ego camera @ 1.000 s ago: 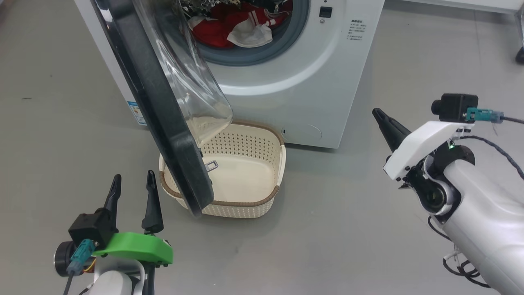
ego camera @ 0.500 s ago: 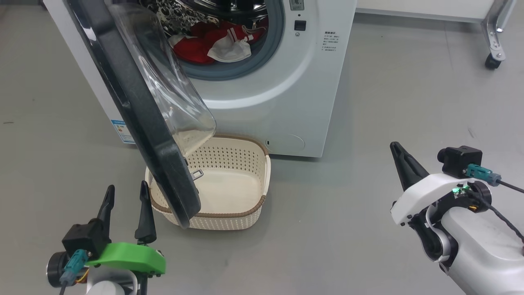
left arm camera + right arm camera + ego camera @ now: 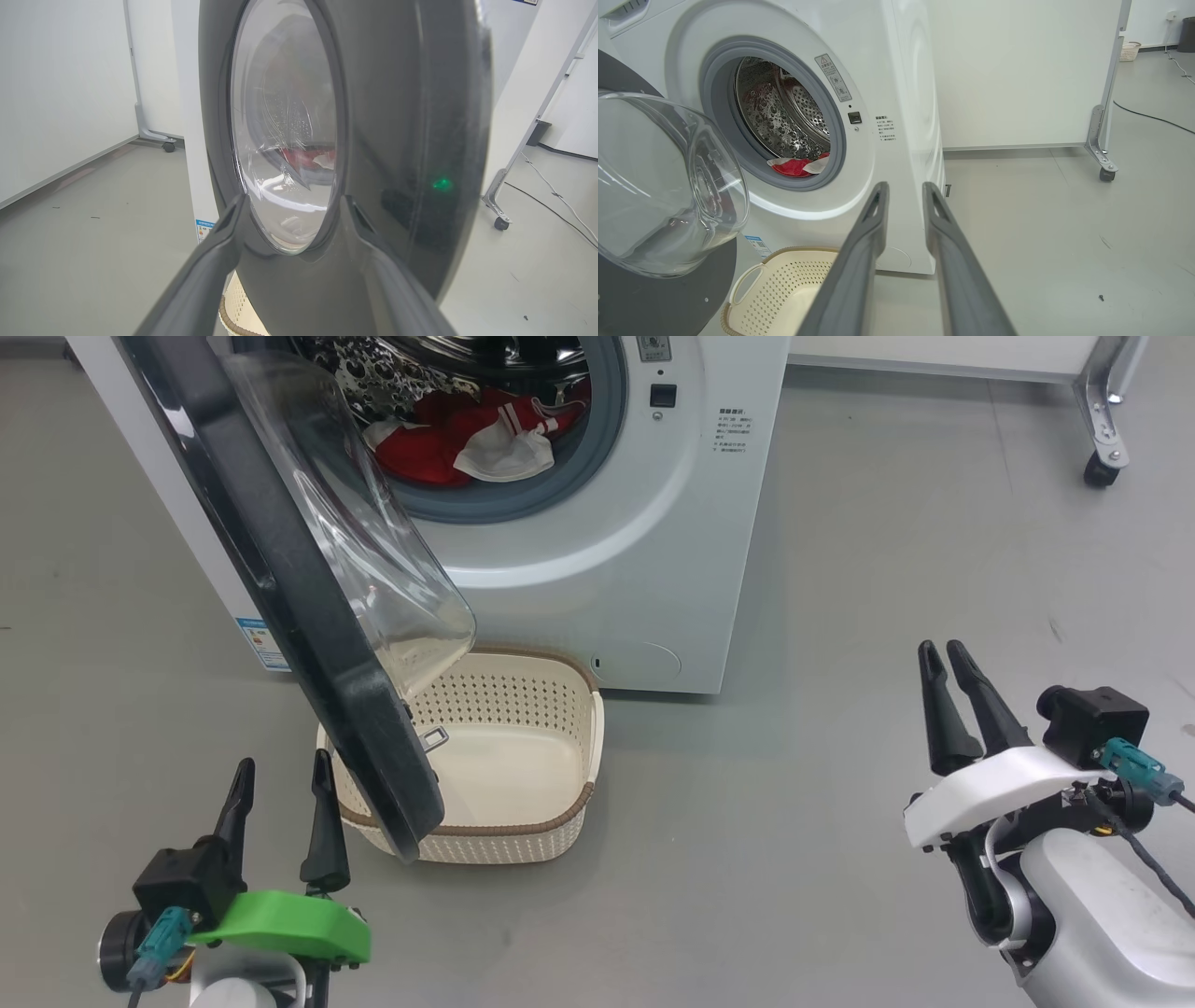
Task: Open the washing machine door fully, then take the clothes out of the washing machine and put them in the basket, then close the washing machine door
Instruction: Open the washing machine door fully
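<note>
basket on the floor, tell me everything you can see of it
The basket is cream plastic, rectangular with rounded corners, its walls perforated with small holes under a brown woven-look rim; the right wrist view shows a loop handle on one short side. It stands upright and empty on the grey floor, just in front of the washing machine. In the head view the open door covers its left part; whether they touch cannot be told.

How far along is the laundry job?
Done: the washing machine door stands swung out over the basket, perhaps not fully. In hand: nothing; the left pincer and right pincer are open and empty. Left: the red clothes lie in the washing machine, the basket is empty, the door needs closing.
</note>
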Available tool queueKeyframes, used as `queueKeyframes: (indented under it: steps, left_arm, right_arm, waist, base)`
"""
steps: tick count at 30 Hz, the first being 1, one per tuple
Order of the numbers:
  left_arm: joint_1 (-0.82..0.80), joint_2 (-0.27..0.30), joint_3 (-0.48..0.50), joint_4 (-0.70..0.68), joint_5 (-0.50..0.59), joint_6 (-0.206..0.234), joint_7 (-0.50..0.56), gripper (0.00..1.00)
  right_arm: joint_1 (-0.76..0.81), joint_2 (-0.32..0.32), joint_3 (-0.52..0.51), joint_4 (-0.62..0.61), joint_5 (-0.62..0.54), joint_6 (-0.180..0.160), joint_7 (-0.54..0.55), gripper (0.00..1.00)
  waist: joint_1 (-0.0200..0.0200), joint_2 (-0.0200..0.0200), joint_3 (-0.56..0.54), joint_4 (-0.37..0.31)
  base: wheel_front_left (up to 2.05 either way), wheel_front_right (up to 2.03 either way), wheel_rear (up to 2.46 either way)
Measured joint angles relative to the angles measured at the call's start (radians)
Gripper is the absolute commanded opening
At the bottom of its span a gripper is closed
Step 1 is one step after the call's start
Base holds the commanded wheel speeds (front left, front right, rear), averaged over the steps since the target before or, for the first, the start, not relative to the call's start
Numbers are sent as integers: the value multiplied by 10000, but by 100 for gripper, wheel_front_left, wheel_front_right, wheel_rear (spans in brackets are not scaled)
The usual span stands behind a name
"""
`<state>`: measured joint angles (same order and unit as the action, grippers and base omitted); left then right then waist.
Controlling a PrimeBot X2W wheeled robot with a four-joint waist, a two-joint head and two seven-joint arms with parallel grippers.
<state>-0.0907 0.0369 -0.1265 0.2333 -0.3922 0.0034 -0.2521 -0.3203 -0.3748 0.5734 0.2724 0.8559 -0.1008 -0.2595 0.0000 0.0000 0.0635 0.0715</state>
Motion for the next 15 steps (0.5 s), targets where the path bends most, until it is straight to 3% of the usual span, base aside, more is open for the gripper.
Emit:
queueKeyframes:
  steps: [15]
  left_arm:
    - [48, -2, 65, 54, 157, -142, 0, 100]
  right_arm:
    - [1538, 407, -754, -897, -1471, -77, 0, 100]
  waist:
    - [0, 0, -57, -50]
  base:
    - [0, 0, 0]
